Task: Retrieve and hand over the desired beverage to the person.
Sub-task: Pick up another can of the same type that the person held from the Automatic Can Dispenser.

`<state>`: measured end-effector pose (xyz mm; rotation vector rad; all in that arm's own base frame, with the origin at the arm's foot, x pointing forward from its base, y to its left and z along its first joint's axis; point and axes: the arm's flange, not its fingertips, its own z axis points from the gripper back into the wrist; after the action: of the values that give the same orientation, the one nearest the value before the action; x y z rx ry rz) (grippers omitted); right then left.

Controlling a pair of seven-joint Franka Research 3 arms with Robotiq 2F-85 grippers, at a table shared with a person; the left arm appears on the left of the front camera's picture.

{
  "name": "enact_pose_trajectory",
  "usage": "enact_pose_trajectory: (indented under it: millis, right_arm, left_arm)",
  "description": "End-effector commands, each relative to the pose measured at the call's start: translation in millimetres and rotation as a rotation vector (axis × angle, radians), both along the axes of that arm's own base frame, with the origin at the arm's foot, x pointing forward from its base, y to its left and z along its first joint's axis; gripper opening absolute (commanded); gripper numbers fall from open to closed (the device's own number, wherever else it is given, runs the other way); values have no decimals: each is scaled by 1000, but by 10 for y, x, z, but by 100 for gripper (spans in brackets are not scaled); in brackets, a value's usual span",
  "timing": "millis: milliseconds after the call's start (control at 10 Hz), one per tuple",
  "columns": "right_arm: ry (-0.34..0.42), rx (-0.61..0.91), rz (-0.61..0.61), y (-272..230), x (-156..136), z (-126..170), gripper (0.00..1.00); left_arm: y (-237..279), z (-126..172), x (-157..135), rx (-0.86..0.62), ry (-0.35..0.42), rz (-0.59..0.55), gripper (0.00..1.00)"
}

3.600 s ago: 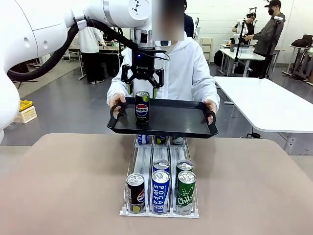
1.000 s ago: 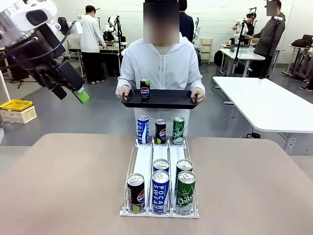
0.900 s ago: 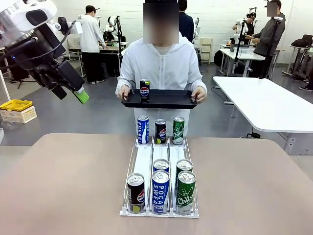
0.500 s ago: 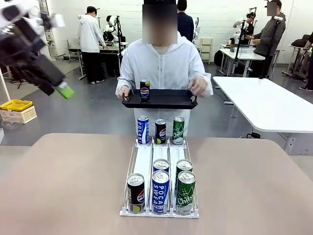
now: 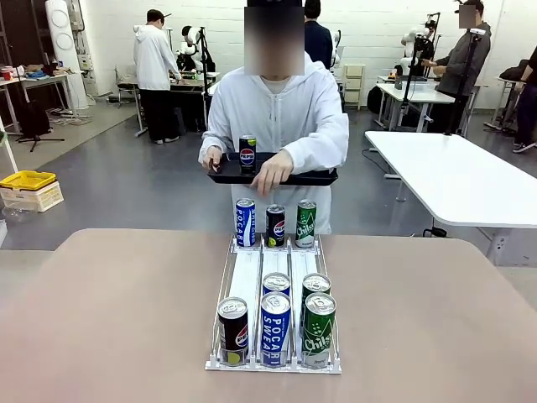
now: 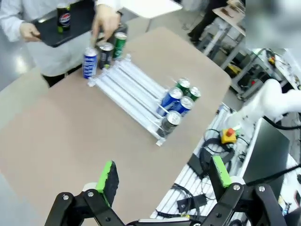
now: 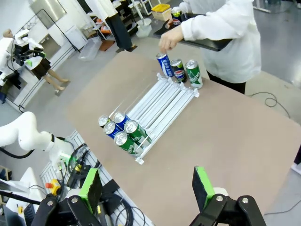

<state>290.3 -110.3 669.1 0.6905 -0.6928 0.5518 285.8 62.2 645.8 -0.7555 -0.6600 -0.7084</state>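
The left gripper is hanging high above the table's near left corner, green-padded fingers spreading wide with nothing between them. The right gripper is hovering high above the near right corner, jaws likewise gaping empty.

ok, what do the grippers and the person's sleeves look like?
Left gripper and right gripper look the same: black linked fingers with visible bolt heads and bright green pads at the tips. The person wears a loose, pale grey-white hooded sweatshirt with long sleeves.
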Motion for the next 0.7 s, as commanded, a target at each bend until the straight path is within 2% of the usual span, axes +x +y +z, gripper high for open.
enact_pose_trajectory:
  millis: [0, 200, 300, 600]
  right_arm:
    - [-21, 30, 20, 13, 22, 4, 100]
    - [-21, 30, 20, 13, 22, 4, 100]
    - [-21, 30, 20, 13, 22, 4, 100]
    - [-21, 30, 20, 13, 22, 4, 100]
  left_arm:
    - [81, -80, -22, -41, 37, -86, 100]
    - [62, -38, -79, -36, 45, -104, 100]
    - [85, -90, -73, -40, 34, -69, 100]
    - [85, -90, -73, -40, 34, -69, 100]
